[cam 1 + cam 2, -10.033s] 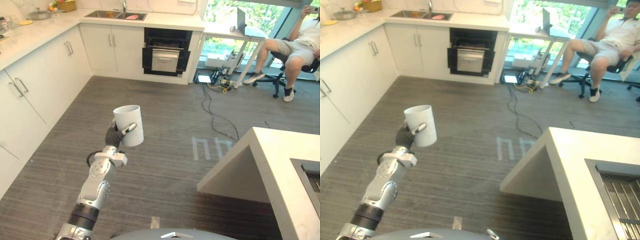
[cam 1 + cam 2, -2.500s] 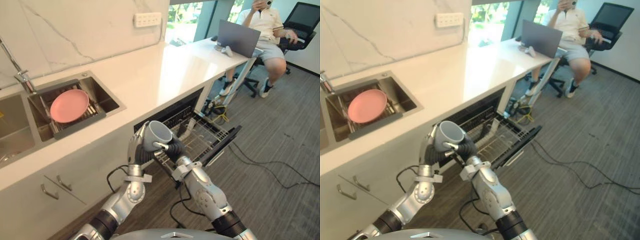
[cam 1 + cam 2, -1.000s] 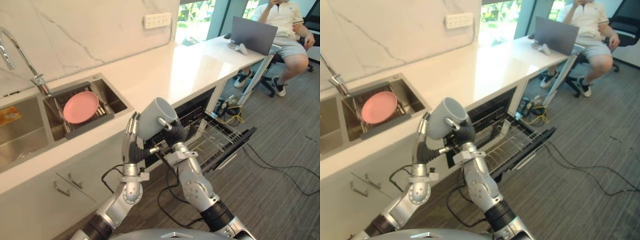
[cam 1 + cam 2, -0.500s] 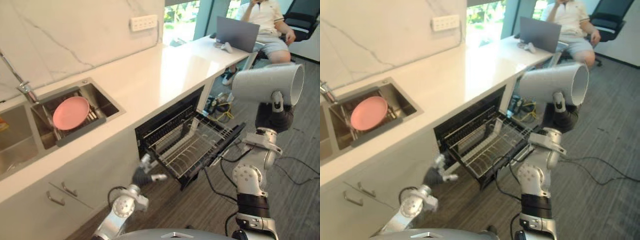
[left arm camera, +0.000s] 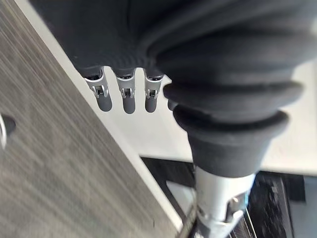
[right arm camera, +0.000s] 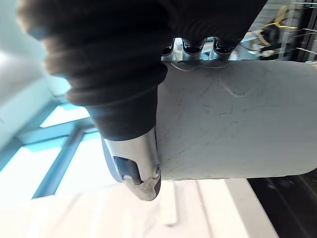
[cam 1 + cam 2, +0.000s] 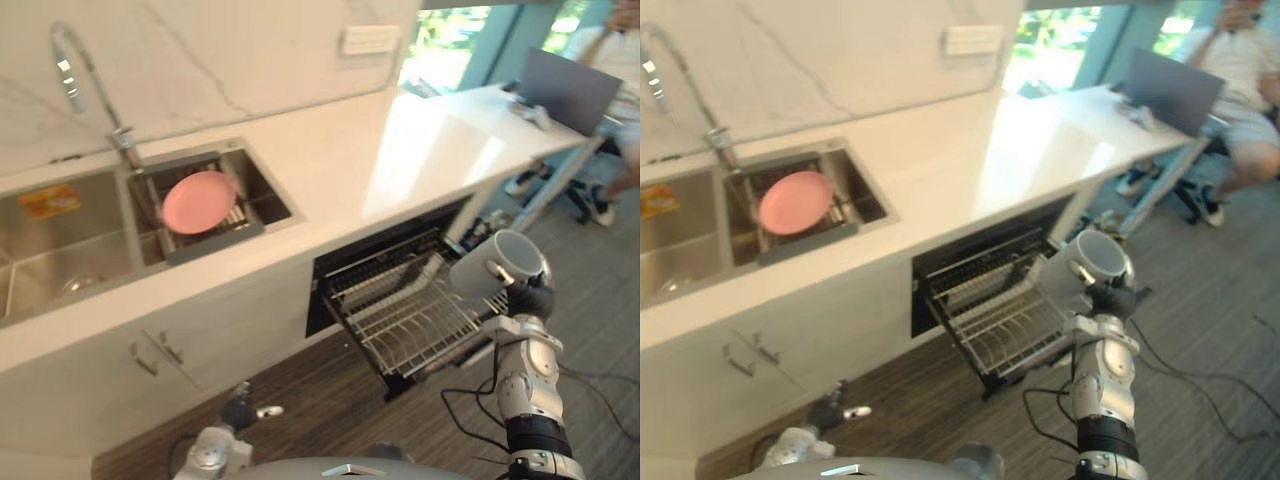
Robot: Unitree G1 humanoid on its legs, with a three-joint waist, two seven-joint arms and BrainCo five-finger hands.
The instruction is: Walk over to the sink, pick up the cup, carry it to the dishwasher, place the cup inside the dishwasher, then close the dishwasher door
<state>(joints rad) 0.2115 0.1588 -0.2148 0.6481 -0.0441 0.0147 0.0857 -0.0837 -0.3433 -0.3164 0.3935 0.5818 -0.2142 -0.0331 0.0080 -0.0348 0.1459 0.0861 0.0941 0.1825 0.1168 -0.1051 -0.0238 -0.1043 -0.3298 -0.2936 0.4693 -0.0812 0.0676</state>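
Observation:
A pale grey cup (image 7: 493, 266) lies tilted in my right hand (image 7: 527, 300), mouth up and to the right, just off the right end of the dishwasher's pulled-out wire rack (image 7: 402, 316). In the right wrist view the fingers (image 6: 198, 48) curl over the cup (image 6: 237, 119) and the thumb (image 6: 133, 166) presses its side. The dishwasher (image 7: 970, 262) under the counter stands open, its rack bare. My left hand (image 7: 243, 411) hangs low near the floor by the white cabinets; its fingers (image 5: 124, 96) are straight and hold nothing.
A steel sink (image 7: 90, 255) with a pink plate (image 7: 198, 201) and a tall tap (image 7: 75, 80) is set in the white counter (image 7: 400, 140). A laptop (image 7: 572, 88) sits at the counter's far end, with a seated person (image 7: 1250, 70) behind it. Cables (image 7: 1200, 385) cross the floor.
The camera has swung towards the sink. My right hand has brought the cup down from high up to beside the rack. The left hand, off the cup since a second ago, stays low.

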